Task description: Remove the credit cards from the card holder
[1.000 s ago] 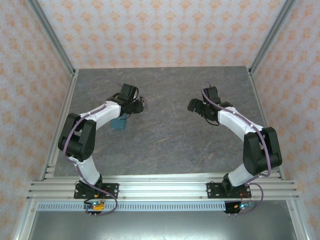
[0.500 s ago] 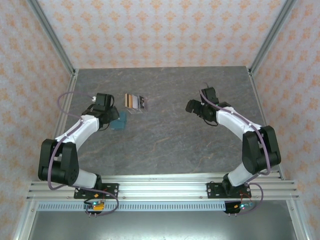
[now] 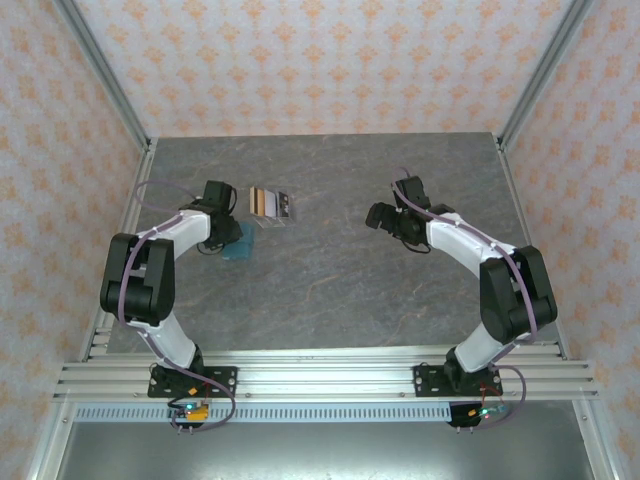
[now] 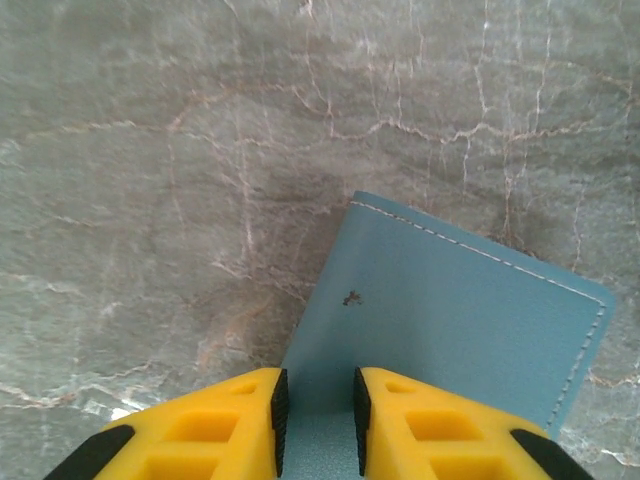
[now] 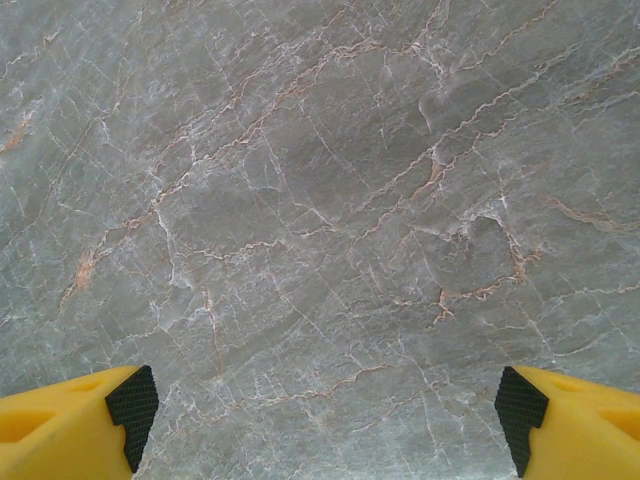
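The card holder (image 4: 450, 320) is a teal wallet with pale stitching, lying flat on the table (image 3: 330, 270) at the left (image 3: 242, 249). My left gripper (image 4: 318, 410) is over its far corner, at the wallet's left side (image 3: 225, 234). The jaws stand a narrow gap apart with the wallet's face showing between them; I cannot tell whether they pinch it. The credit cards (image 3: 272, 204) lie side by side on the table just beyond the wallet, free of both grippers. My right gripper (image 3: 381, 215) hangs wide open (image 5: 325, 405) over bare stone.
Grey marbled stone covers the table between the two arms. A metal frame post (image 3: 128, 215) borders it on the left, close to the left arm, and patterned walls close in the back and sides.
My left arm has left the spot over the credit cards, which now lie uncovered, and come to the card holder with narrower jaws. The right gripper has drifted slightly left.
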You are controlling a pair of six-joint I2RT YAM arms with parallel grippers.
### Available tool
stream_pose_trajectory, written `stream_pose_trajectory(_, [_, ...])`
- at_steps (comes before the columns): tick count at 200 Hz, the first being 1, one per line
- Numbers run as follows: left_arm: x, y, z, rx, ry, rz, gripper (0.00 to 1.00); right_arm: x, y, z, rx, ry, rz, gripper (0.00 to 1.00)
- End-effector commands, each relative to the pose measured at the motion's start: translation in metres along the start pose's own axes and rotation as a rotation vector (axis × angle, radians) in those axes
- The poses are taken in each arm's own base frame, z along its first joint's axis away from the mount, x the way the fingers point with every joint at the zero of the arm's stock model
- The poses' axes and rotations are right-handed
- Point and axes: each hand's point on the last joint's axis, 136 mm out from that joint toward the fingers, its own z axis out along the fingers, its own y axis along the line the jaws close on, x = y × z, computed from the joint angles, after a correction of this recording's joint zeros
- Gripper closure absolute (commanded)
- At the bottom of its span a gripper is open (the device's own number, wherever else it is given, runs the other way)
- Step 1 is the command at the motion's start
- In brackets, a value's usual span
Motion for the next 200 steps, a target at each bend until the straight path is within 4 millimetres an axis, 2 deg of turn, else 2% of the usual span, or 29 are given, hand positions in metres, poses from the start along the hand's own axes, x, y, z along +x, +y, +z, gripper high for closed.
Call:
stream_pose_trajectory(1, [0.025,-0.008,0.001,0.046,0.102,-0.003,0.74,-0.006,0.004,-0.008,-0.001,-0.022,0.014,0.10])
stream_pose_trajectory(18, [0.046,-0.012,-0.002,0.030,0.147,0.041,0.75,-0.006,0.007,-0.007,-0.010,-0.018,0.017,0.10])
stream_pose_trajectory(39, [0.074,-0.028,-0.009,0.047,0.182,0.099,0.75,-0.003,0.011,-0.004,-0.011,-0.005,0.012,0.10])
stream_pose_trajectory(73, [0.122,-0.066,-0.019,0.104,0.221,0.109,0.74,0.015,0.024,-0.003,-0.057,0.047,0.005,0.13])
stream_pose_trajectory(90, [0.137,-0.093,-0.027,0.196,0.223,0.088,0.71,0.026,0.034,-0.004,-0.081,0.074,0.011,0.14])
stream_pose_trajectory(107, [0.136,-0.117,-0.040,0.278,0.197,0.067,0.69,0.036,0.049,-0.005,-0.103,0.097,0.001,0.14])
stream_pose_trajectory(125, [0.125,-0.128,-0.051,0.320,0.157,0.048,0.67,0.050,0.066,-0.002,-0.115,0.128,-0.042,0.15])
stream_pose_trajectory(161, [0.102,-0.116,-0.067,0.310,0.114,0.058,0.59,0.090,0.093,0.013,-0.077,0.241,-0.133,0.26])
stream_pose_trajectory(200, [0.082,-0.080,-0.062,0.312,0.112,-0.033,0.52,0.134,0.122,0.029,-0.039,0.348,-0.243,0.40])
